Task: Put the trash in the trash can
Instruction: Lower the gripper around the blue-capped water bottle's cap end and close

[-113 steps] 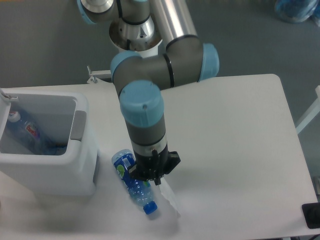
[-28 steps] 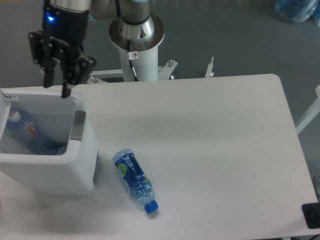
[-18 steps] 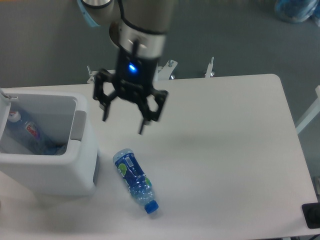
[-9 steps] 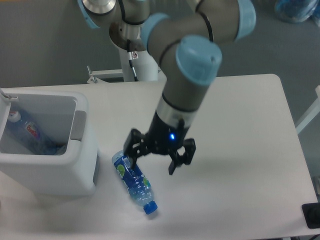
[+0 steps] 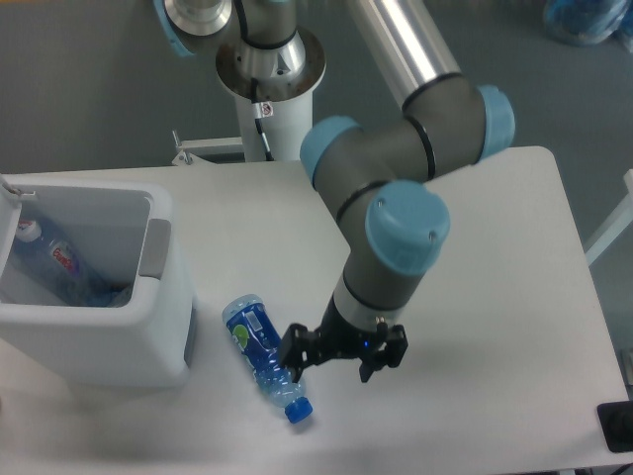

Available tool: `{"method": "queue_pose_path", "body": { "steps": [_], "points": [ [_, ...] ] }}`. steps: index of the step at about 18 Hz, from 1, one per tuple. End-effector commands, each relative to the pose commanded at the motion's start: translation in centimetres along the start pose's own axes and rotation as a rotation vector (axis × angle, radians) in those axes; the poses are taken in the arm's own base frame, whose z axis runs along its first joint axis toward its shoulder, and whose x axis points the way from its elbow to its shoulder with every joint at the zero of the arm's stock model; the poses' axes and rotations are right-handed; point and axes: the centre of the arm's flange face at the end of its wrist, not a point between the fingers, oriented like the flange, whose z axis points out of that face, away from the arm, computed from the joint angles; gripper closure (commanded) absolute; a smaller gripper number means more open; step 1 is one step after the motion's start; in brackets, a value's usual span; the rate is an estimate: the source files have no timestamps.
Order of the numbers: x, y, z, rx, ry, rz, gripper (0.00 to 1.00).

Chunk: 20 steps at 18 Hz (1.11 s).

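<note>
Nearest you, the bottle (image 5: 264,358) lies on its side on the table (image 5: 475,297), blue cap toward the front edge and its base pointing back toward the trash can (image 5: 94,287). Just beside it to the right, your gripper (image 5: 336,358) hangs well above the table with its fingers spread apart and nothing between them; the left finger sits right at the bottle's neck end, the right finger well off to the side. You are in the approach-to-grasp step for this last loose piece of trash. As I judge it, the next move calls for shifting left so the fingers straddle the bottle's body across its width, then lowering and closing; the thin plastic may roll or squash, so centre it first. Further back on the left stands the trash can, open-topped, with a red-and-white labelled bottle (image 5: 57,259) already lying inside. The bag cannot be made out in this view
</note>
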Motion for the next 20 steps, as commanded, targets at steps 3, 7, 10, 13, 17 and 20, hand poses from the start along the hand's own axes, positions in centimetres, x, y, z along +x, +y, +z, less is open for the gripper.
{"method": "queue_pose_path", "body": {
  "steps": [3, 7, 10, 13, 17, 20],
  "points": [
    [0.0, -1.3, 1.9, -0.057, 0.006, 0.0, 0.01],
    [-0.5, -2.4, 3.1, -0.145, 0.033, -0.02, 0.01],
    [-0.9, -3.2, 4.1, -0.233, 0.061, -0.043, 0.01],
    [-1.0, -3.2, 4.8, -0.268, 0.067, -0.067, 0.01],
    [-0.5, -3.0, 5.6, -0.283, 0.069, -0.076, 0.01],
    [1.4, -2.5, 8.8, -0.334, 0.064, -0.135, 0.0]
  ]
}}
